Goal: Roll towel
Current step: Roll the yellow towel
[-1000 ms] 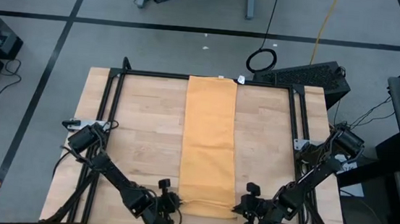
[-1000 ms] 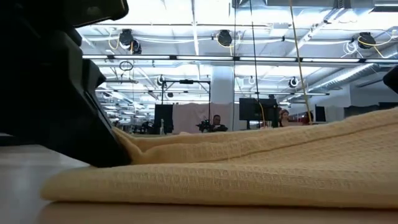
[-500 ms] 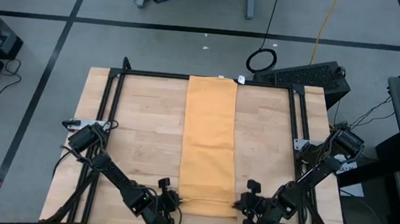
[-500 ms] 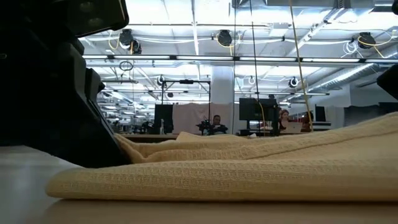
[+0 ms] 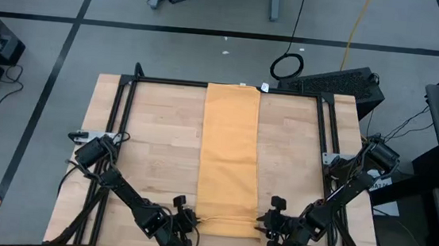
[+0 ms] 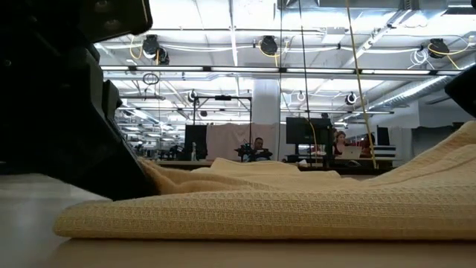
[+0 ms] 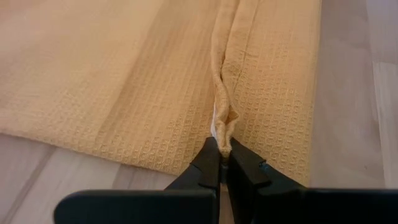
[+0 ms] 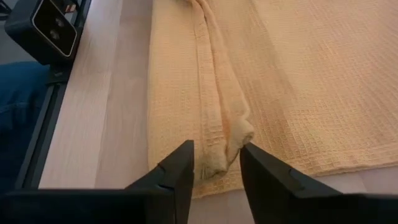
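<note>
Wooden table (image 5: 154,141): towel (image 5: 230,152) barely rolled; left gripper (image 7: 222,163) clamped on near edge, right gripper (image 8: 216,163) spread around it.

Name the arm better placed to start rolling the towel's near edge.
Left. The left gripper is shut on the towel fold; the right gripper only straddles its end, open.

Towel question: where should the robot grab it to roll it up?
Best at the near short end of the towel, where a small fold is already raised, one corner from each side. The left hand is shut on that ridge. The right hand is open around the fold's other end. The rest lies flat, offering nothing to pinch.
</note>
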`<action>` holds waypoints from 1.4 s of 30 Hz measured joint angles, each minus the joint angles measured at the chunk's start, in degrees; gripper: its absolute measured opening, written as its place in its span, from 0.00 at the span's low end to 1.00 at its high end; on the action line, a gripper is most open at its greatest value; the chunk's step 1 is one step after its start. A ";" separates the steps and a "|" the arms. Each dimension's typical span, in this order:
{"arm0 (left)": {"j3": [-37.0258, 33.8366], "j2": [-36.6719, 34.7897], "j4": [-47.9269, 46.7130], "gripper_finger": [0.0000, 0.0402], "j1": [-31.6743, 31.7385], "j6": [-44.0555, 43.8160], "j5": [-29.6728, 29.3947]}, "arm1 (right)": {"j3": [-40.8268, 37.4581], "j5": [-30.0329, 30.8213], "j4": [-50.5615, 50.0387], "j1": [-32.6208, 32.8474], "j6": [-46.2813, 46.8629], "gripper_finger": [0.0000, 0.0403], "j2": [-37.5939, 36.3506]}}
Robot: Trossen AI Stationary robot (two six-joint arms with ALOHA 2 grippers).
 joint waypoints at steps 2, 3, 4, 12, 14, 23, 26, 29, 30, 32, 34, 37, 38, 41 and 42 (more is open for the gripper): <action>0.55 0.00 0.11 0.04 -0.38 0.01 -0.90 | 0.00 -0.09 -0.03 0.00 -0.33 0.29 0.00; 0.76 0.00 0.22 0.04 -0.56 0.01 -1.06 | 0.00 -0.10 -0.11 0.00 -0.34 0.28 0.00; 0.91 0.00 0.22 0.04 -0.79 0.00 -1.07 | 0.00 -0.10 -0.15 0.00 -0.38 0.26 0.00; 1.18 0.00 -0.11 0.04 -2.23 -1.68 -1.34 | 0.00 0.21 0.14 -0.59 -1.54 0.03 0.00; 1.18 0.00 0.03 0.04 -2.54 -2.29 -1.40 | 0.00 0.09 0.70 -1.31 -0.37 0.03 0.02; 1.02 0.00 -0.63 0.04 -3.14 -2.96 -2.76 | 0.00 -7.06 -0.24 -4.03 4.64 0.01 0.26; 0.25 0.00 -0.83 0.04 -2.82 -3.00 -2.78 | 0.00 -7.41 0.17 -4.31 4.55 0.01 1.55; 0.00 0.00 -0.68 0.04 -2.70 -3.02 -2.76 | 0.00 -7.44 0.44 -4.55 5.23 0.01 3.48; 0.00 0.00 -0.57 0.04 -2.69 -2.99 -2.73 | 0.00 -7.38 0.39 -4.55 5.76 0.01 4.15; -0.02 0.00 -0.56 0.04 -2.72 -2.99 -2.73 | 0.04 -7.12 0.61 -4.57 6.11 0.03 4.68; -0.02 0.01 -0.50 0.04 -2.72 -2.99 -2.71 | 0.04 -5.85 0.61 -4.55 6.53 0.04 4.90; -0.02 0.01 -0.50 0.05 -2.72 -2.99 -2.62 | 0.05 -3.81 0.14 -4.57 6.38 0.10 4.90; -0.02 0.00 -0.50 0.06 -2.72 -2.99 -2.62 | 0.12 -3.62 -0.14 -4.57 6.20 0.12 4.87; -0.05 0.00 -0.52 0.06 -2.68 -3.02 -2.67 | 0.28 -3.34 -0.28 -4.53 5.62 0.20 4.77; -0.05 0.00 -0.50 0.06 -2.63 -3.06 -2.69 | 0.28 -3.35 -0.39 -4.40 5.08 0.23 4.49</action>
